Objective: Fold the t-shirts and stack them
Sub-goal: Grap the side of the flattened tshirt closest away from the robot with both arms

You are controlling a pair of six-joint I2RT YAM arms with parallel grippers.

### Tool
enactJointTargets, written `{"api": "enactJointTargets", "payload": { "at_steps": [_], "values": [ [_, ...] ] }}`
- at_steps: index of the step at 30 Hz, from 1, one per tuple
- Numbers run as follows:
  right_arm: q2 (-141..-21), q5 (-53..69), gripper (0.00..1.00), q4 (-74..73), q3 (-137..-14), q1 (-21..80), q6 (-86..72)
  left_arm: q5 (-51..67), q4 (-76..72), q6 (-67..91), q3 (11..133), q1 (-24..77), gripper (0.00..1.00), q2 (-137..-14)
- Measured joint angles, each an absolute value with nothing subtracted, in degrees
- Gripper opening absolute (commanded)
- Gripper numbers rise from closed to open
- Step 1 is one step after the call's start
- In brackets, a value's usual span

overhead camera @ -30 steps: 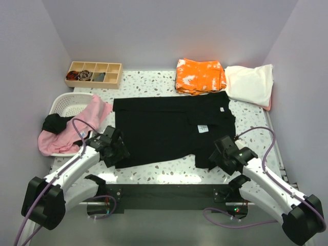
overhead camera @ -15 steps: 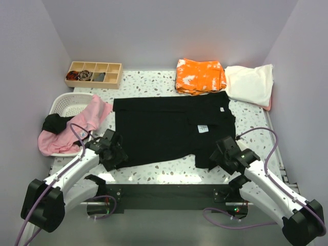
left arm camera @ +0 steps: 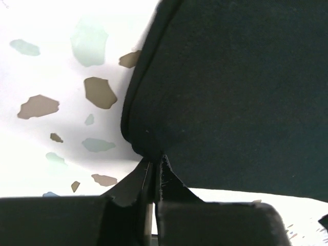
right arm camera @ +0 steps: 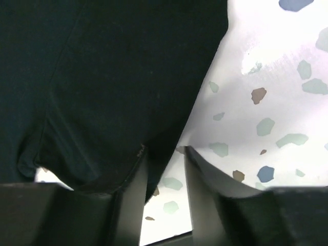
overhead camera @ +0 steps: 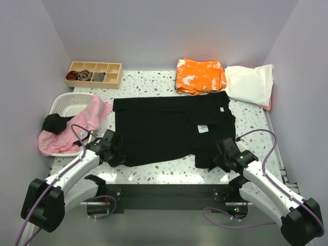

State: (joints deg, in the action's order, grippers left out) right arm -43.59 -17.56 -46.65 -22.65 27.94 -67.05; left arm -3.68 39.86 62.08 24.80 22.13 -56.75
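1. Top view: the black t-shirt (overhead camera: 171, 128) lies spread flat mid-table. My left gripper (overhead camera: 117, 155) is at its near left corner and my right gripper (overhead camera: 219, 158) at its near right corner.
2. Only the top view shows the rest. An orange t-shirt (overhead camera: 200, 76) and a cream t-shirt (overhead camera: 250, 84) lie folded at the far right. A pink t-shirt (overhead camera: 91, 117) is draped over the white basket (overhead camera: 61, 100). A wooden tray (overhead camera: 95, 73) sits far left.
3. Only the left wrist view shows my left jaws. My left gripper (left arm camera: 154, 163) has its fingers pressed together, pinching the puckered hem corner of the black t-shirt (left arm camera: 230, 92), just above the speckled table (left arm camera: 56, 77).
4. Only the right wrist view shows my right jaws. My right gripper (right arm camera: 164, 154) is spread, with one finger on the black t-shirt (right arm camera: 102, 77) and the other over bare table (right arm camera: 277, 92). The cloth edge runs between them, not pinched.
5. Versus a second ago, both my wrists have shifted only slightly at the corners, and the black t-shirt lies the same.
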Motion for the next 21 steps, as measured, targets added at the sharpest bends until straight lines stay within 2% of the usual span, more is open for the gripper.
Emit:
{"api": "enactJointTargets", "payload": {
  "at_steps": [1, 3, 12, 21],
  "values": [
    [-43.99, -17.54, 0.12, -46.17, -22.44, 27.79, -66.78, -3.46, 39.42, 62.04, 24.71, 22.13, 0.00, -56.75],
    [-44.80, -17.47, 0.00, -45.23, -22.13, 27.59, -66.59, -3.22, 39.03, 61.98, 24.62, 22.13, 0.00, -56.75],
    [-42.54, -18.22, 0.00, -44.51, -22.85, 27.42, -64.73, -3.29, 39.09, 61.69, 24.84, 22.13, 0.00, -56.73],
    [-42.30, -21.45, 0.00, -45.76, -32.91, 27.42, -59.90, -5.52, 41.87, 58.83, 33.01, 22.13, 0.00, -56.88]
  ]
}}
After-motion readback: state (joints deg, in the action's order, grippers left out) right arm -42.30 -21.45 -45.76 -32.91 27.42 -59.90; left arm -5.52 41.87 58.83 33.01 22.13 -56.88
